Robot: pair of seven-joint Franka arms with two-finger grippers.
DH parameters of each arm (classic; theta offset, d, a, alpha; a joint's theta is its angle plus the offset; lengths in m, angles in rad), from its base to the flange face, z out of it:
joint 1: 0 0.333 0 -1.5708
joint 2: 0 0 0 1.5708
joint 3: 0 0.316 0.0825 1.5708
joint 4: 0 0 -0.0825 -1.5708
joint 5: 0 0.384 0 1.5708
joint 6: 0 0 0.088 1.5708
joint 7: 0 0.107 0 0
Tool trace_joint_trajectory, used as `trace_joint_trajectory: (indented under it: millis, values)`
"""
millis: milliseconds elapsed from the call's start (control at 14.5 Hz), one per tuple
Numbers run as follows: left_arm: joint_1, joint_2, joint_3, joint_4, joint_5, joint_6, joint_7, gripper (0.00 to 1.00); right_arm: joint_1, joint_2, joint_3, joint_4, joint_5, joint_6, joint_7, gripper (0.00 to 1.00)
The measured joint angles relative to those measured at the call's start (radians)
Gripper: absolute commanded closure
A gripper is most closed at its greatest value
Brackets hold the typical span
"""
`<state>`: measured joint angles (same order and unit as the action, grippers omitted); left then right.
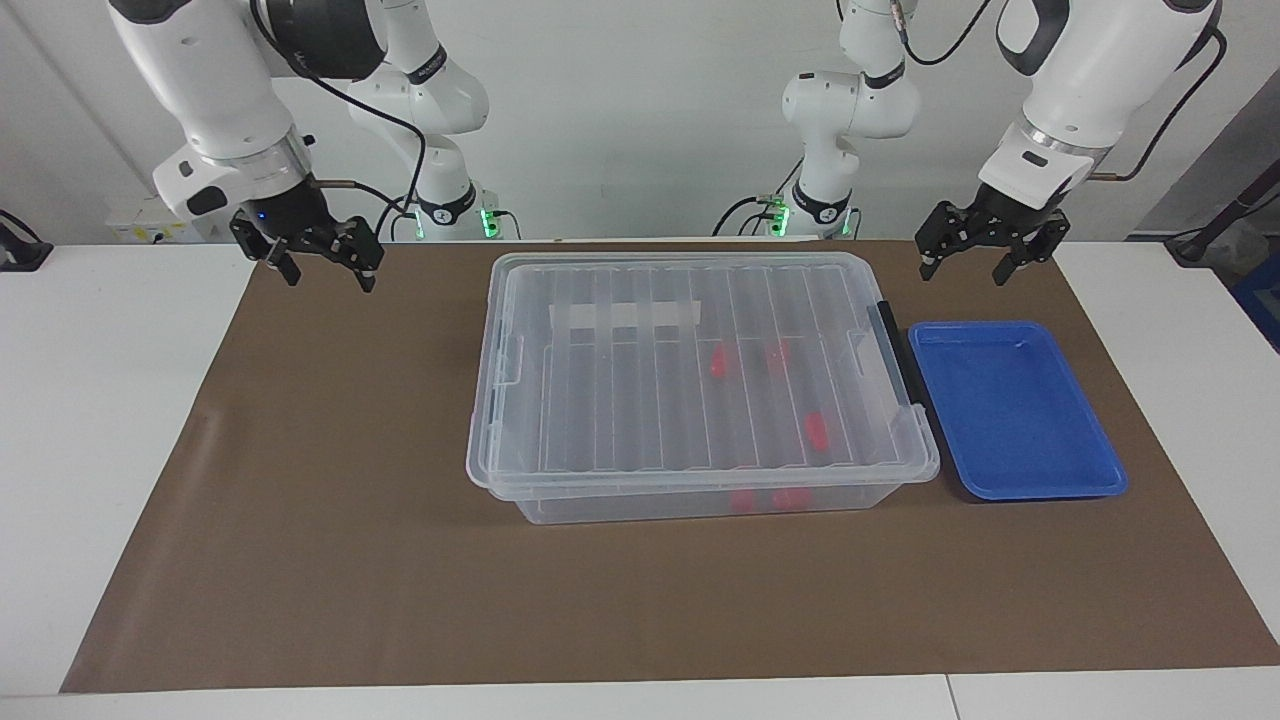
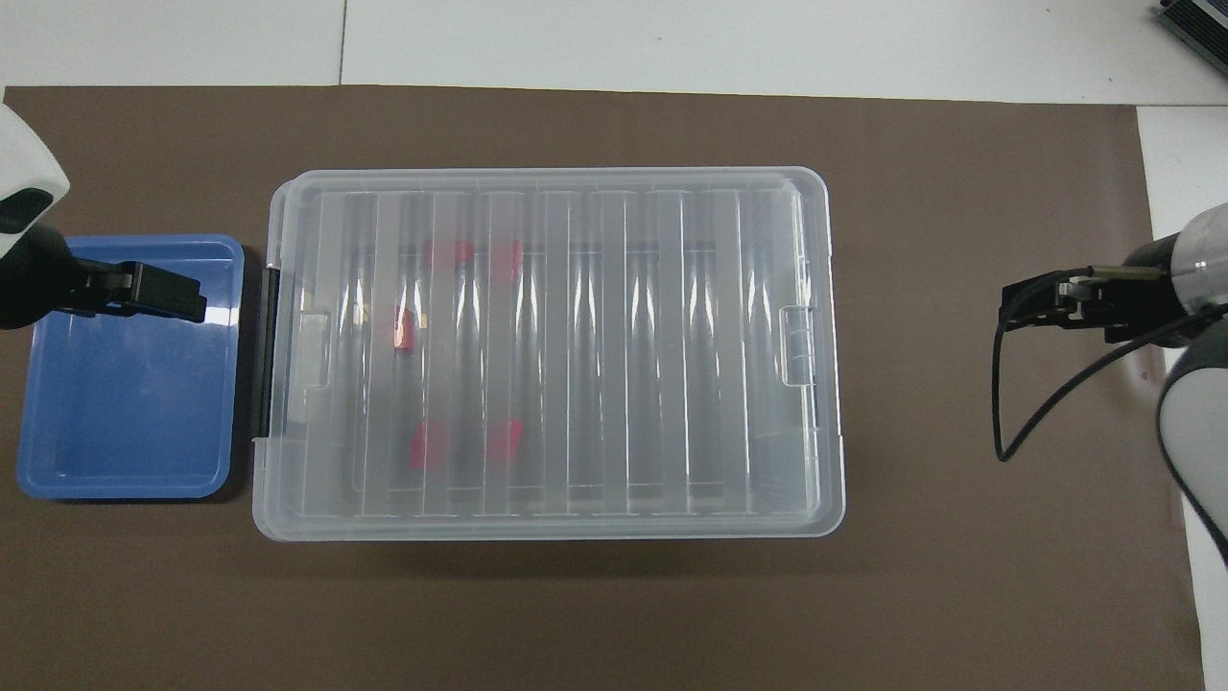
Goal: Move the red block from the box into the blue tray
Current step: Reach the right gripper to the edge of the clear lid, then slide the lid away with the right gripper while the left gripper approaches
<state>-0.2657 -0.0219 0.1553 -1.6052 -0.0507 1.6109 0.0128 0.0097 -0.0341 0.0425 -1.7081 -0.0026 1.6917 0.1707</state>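
I get bright, even light from above, soft shadows, and white glare streaks on the box (image 2: pixel 547 350) lid.

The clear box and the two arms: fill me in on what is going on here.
Nothing is being handled yet. The box sits on the brown mat with its ribbed lid on, and several red blocks show through it. The blue tray lies empty beside it, toward the left arm's end. The left gripper hangs open in the air near the tray. The right gripper, also open, is up over the mat to the right of the box.
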Motion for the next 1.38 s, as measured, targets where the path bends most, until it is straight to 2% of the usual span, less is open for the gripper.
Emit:
trace_joint_trajectory:
  millis: [414, 1034, 1379]
  values:
    - [0.000, 0.000, 0.000, 0.000, 0.000, 0.000, 0.000, 0.00, 0.086, 0.011, 0.001, -0.110, 0.003, 0.199, 0.056, 0.00]
    - [0.000, 0.000, 0.000, -0.001, 0.003, 0.000, 0.000, 0.00, 0.145, 0.098, 0.001, -0.135, 0.033, 0.334, 0.078, 0.03]
    - [-0.003, 0.000, -0.011, -0.011, 0.065, 0.030, -0.076, 0.00, 0.171, 0.125, 0.001, -0.149, 0.042, 0.361, 0.079, 0.03]
